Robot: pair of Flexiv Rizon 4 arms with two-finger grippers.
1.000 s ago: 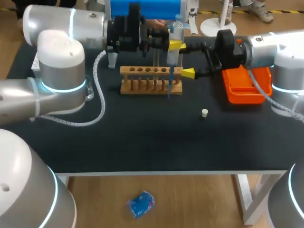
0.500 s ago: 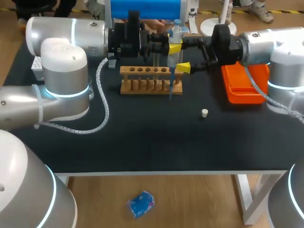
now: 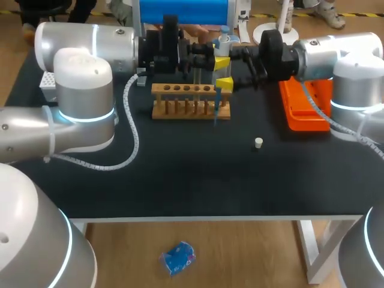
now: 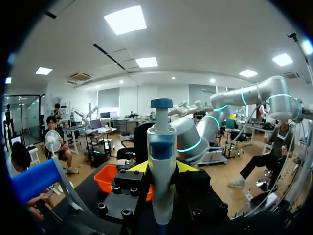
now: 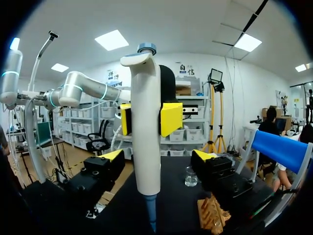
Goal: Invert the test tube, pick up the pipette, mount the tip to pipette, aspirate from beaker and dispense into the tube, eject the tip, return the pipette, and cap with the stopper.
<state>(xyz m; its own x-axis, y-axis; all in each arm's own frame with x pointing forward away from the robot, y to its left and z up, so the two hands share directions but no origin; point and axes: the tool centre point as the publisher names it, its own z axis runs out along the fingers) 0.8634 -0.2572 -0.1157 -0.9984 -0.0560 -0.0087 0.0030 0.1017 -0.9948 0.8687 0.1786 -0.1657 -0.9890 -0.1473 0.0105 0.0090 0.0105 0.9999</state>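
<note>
Left of the wooden rack, the left arm comes in above its back edge. The left pincer is pinching the pipette, with its yellow pads pressed against both sides of the body. The pipette hangs upright over the rack's right end, and its blue lower end drops in front of the rack's right-hand holes. From the rack's right, the right pincer stands spread around the same pipette, one finger on each side and neither touching it, so this looks like a handover. The main danger is timing: if the left pincer lets go before the right one has truly closed, the pipette would probably fall onto the rack and bend or shed its blue end. A second risk is an off-centre squeeze, because a finger that lands first would push the pipette sideways in the left grip and swing the blue end against the rack. The two pincers also crowd one short stretch of the body, so fingers could meet pads instead of pipette. A grip set too high might press the plunger or ejector. Right of the rack and nearer the counter's front edge, well apart, lies the small stopper, loose enough to roll if brushed. The orange tray sits further right, under the right arm.
</note>
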